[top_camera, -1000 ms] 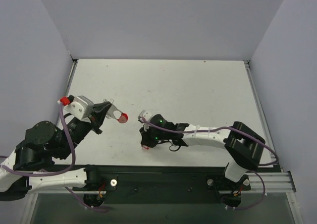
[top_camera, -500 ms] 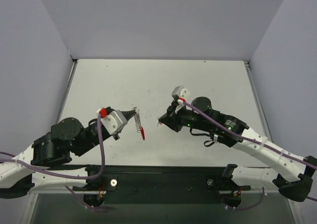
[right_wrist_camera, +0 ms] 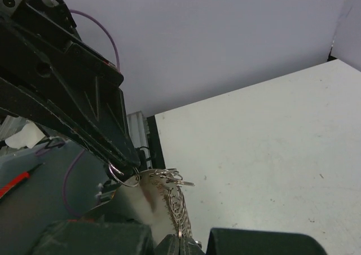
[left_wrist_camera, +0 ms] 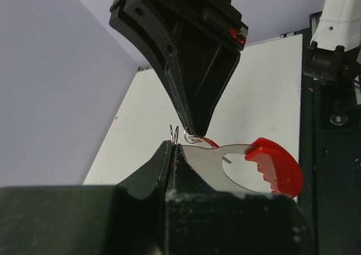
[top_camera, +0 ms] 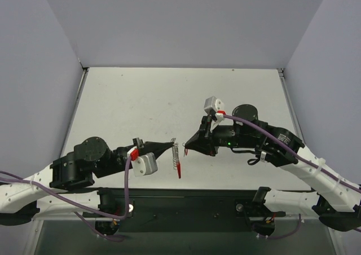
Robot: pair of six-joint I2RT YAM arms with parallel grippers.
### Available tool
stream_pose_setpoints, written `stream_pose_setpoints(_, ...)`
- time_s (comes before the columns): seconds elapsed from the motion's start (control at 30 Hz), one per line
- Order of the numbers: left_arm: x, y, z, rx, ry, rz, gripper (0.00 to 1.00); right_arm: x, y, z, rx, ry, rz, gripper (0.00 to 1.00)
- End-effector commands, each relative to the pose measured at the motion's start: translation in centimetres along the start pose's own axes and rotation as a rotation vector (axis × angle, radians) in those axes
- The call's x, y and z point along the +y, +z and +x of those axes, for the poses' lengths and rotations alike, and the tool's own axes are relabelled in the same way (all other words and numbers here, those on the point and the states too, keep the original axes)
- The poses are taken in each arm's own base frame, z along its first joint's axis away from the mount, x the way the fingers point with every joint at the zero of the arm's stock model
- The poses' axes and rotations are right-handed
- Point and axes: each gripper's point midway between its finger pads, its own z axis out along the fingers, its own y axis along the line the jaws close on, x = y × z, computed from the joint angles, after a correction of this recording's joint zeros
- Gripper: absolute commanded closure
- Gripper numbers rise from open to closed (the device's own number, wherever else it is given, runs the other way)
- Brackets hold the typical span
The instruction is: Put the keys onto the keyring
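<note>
My left gripper (top_camera: 171, 145) is shut on the silver wire of the keyring (top_camera: 176, 152), held above the table. The silver coil hangs from the tip, with the red band (top_camera: 179, 170) below it. In the left wrist view the jaws (left_wrist_camera: 173, 148) pinch thin wire, and a flat silver plate leads to the red band (left_wrist_camera: 273, 167). My right gripper (top_camera: 185, 148) is shut, tip almost against the coil. A small ring and a red speck, the keys (left_wrist_camera: 207, 141), show at its fingertips (left_wrist_camera: 196, 125). In the right wrist view the silver coil (right_wrist_camera: 179, 204) stands right above the shut jaws (right_wrist_camera: 180, 245).
The white table (top_camera: 169, 97) lies under both grippers, with grey walls on three sides. A black rail (top_camera: 197, 207) with the arm bases runs along the near edge. Purple cables trail along both arms.
The left gripper has carried the keyring rightward and toward the near edge. The right gripper has swung up from the table to meet it. The two tips now almost touch.
</note>
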Motion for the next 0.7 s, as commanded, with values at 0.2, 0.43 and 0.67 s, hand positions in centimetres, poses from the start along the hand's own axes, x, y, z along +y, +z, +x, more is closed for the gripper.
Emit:
stream_pose_setpoints(0.2, -0.9, 1.3, -2.2, -0.085, 0.024, 0.07, 1.0, 2.4, -1.3, -3.0, -0.062, -0.01, -0.113, 1.0)
stream_pose_setpoints(0.43, -0.8, 1.9, -1.9, -0.077, 0.027, 0.055, 1.0, 3.0, -1.6, -3.4, -0.07, -0.002, -0.14, 1.0)
stream_pose_setpoints(0.67, -0.2, 1.5, -1.3, -0.049, 0.019, 0.018, 1.0, 3.4, -2.1, -3.7, -0.083, -0.002, -0.147, 1.0)
